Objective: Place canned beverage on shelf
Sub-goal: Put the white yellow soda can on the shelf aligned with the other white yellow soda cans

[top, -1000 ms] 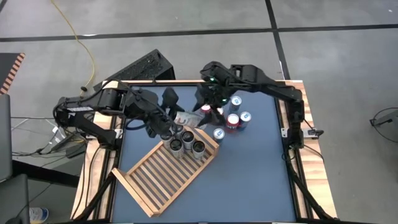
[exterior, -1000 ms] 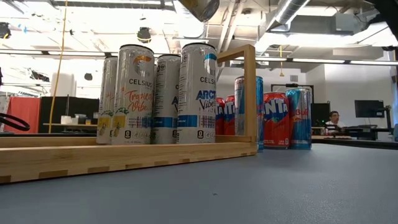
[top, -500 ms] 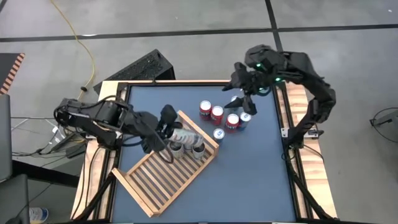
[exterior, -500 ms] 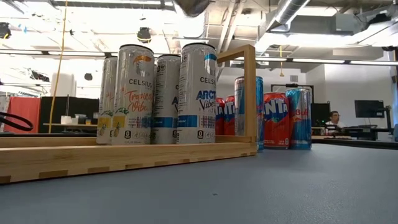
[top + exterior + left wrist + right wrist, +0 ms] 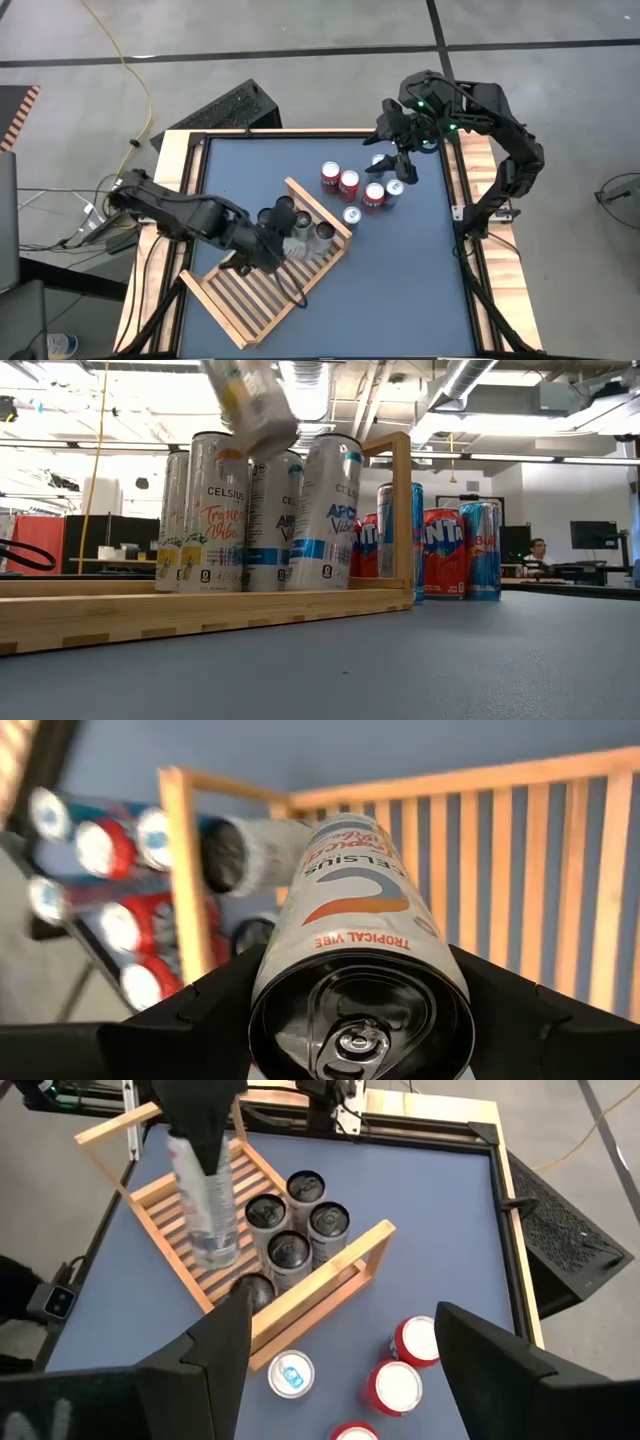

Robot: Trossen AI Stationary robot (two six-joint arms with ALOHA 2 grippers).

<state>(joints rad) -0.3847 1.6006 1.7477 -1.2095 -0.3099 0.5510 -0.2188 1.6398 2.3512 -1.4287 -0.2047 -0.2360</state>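
Observation:
My left gripper (image 5: 283,243) is shut on a silver Celsius "Tropical Vibe" can, the canned beverage (image 5: 355,910). It holds the can tilted over the shelf (image 5: 250,290), a slatted light-wood rack lying askew on the blue table. Several tall cans (image 5: 288,1230) stand on their bases in the shelf's far corner. In the low view the "Arctic Vibe" can (image 5: 325,510) leans, right beside the held can's lower end (image 5: 270,435). My right gripper (image 5: 395,168) hangs open, with nothing in it, above the loose cans (image 5: 360,190) at the far right. My left gripper pinches the can between its two fingers (image 5: 215,1005), on opposite sides of the wall just below the pull-tab end (image 5: 360,1020). The fingers come slanting down from above. The can is lifted clear of the slats, bottom end lowest (image 5: 212,1255); whether it touches the leaning can I cannot tell.
Red and blue soda cans (image 5: 400,1380) stand in a cluster on the table beyond the shelf's raised end frame (image 5: 320,1275). The near half of the shelf's slats (image 5: 235,300) is bare. A wooden rim (image 5: 165,210) borders the table.
My left gripper has gone toward the near edge and down with the can, tipping steeper, so the can now hangs with its lower end about level with the standing cans' tops. The "Arctic Vibe" can, upright before, now leans. My right gripper has drawn back from the table's middle to the far right and risen.

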